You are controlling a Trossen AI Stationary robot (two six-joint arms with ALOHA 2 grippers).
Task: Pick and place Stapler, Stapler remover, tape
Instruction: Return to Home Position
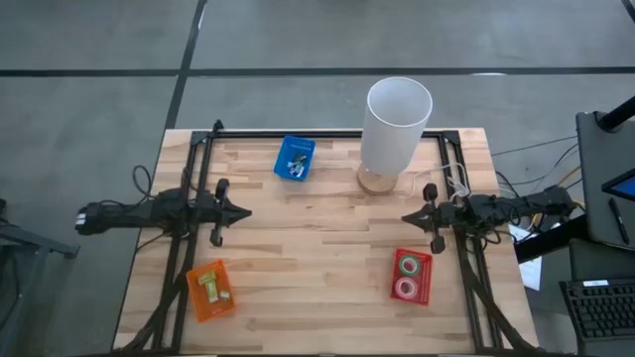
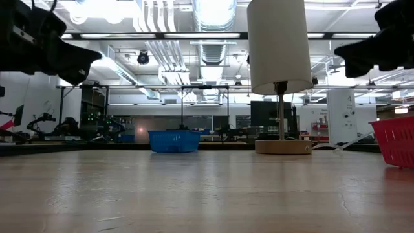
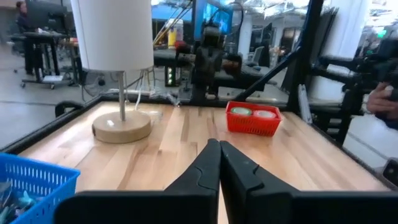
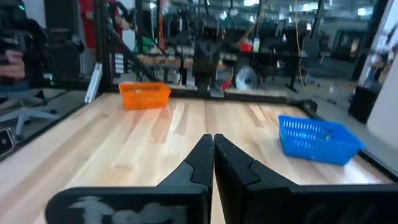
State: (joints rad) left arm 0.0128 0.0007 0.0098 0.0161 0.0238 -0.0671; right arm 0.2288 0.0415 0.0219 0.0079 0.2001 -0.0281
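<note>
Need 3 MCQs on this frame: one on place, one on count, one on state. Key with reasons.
1. The orange bin sits on which side of the table?
A. left arm's
B. right arm's
C. dead centre

2. How many bins are on the table?
A. two
B. three
C. five

3. The left gripper and right gripper are:
A. both shut, empty
B. both wide open
C. one open, one shut

Key:
1 A: the high view shows it beside the left arm.
2 B: orange, blue bin and red bin.
3 A: in each wrist view the fingers meet with nothing between them.
</note>
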